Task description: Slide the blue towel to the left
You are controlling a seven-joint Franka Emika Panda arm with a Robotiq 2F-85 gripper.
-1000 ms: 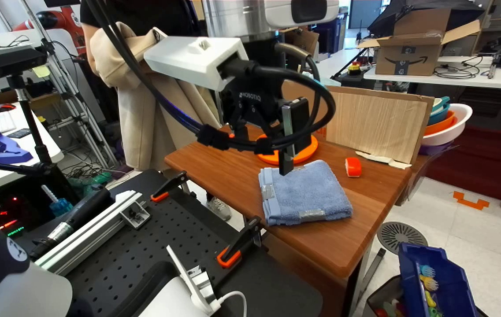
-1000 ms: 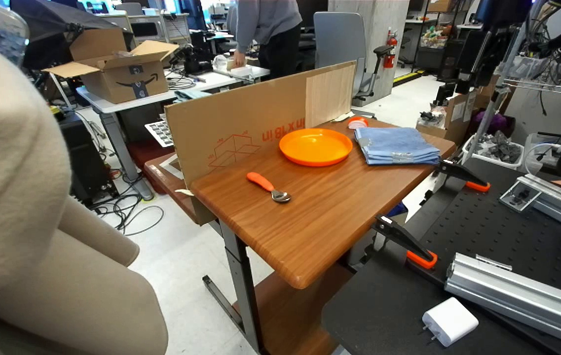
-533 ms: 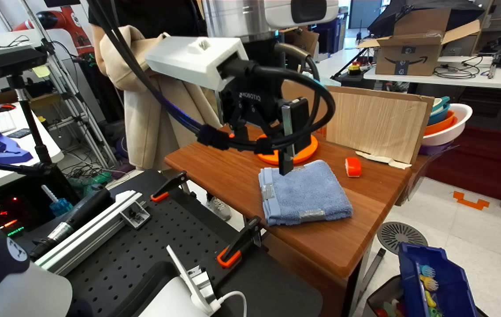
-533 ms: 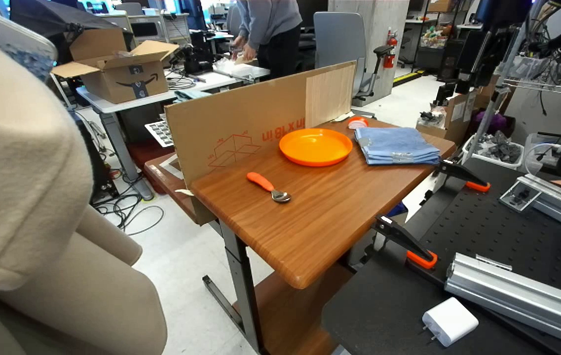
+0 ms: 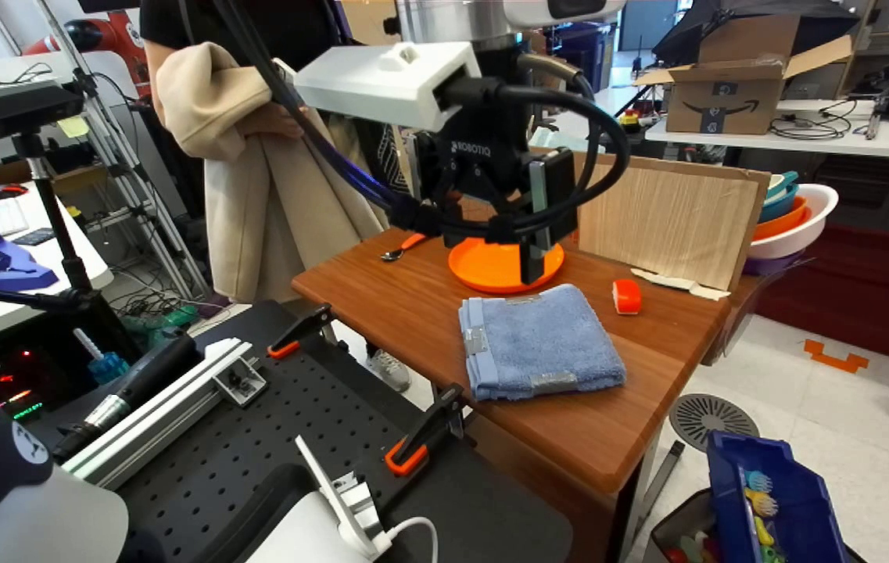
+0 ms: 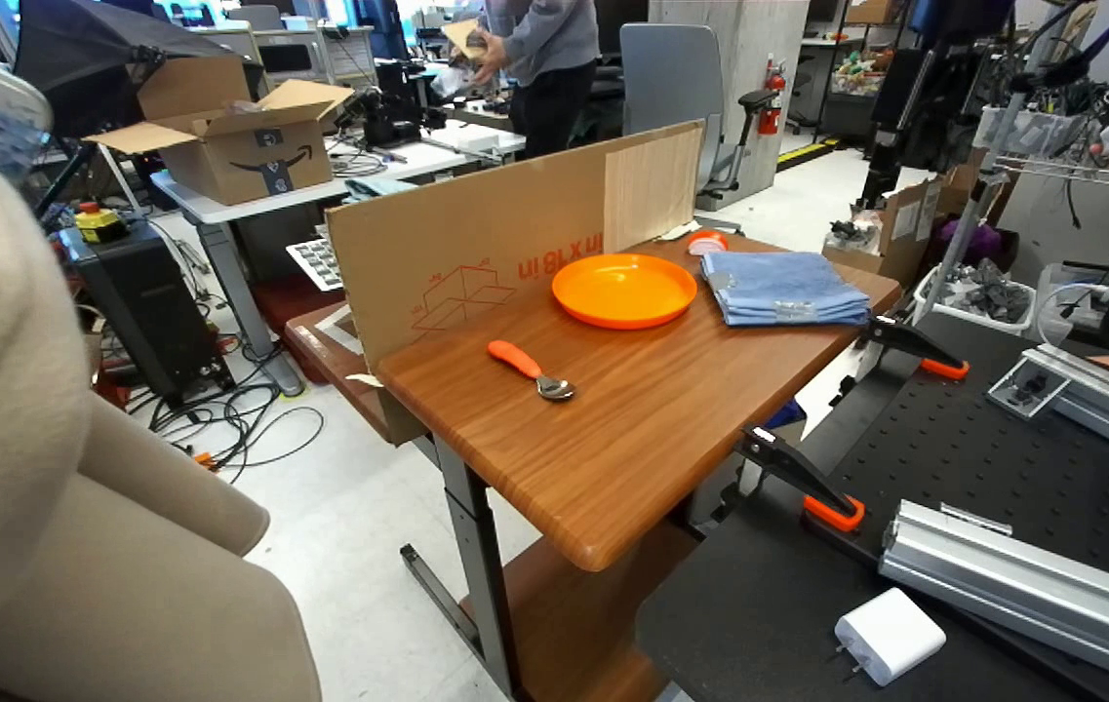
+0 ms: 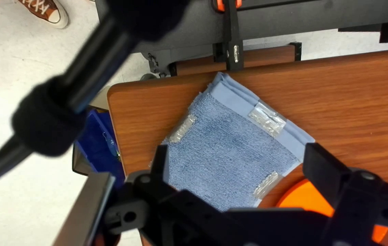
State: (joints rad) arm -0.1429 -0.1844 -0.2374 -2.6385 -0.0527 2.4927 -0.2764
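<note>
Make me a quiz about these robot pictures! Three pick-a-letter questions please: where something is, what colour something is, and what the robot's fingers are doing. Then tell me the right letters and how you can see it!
1. Where is the blue towel?
A. On the floor
B. On the brown table
C. In the cardboard box

2. What colour is the round plate?
A. Green
B. White
C. Orange

3. How are the robot's fingers?
A. Spread apart, gripping nothing
B. Squeezed shut together
C. Pinching the blue towel

1 is B: both exterior views show it lying folded there.
2 is C: it looks bright orange in both exterior views.
3 is A: the wrist view shows a wide gap between them, with the blue towel lying on the brown table below.
</note>
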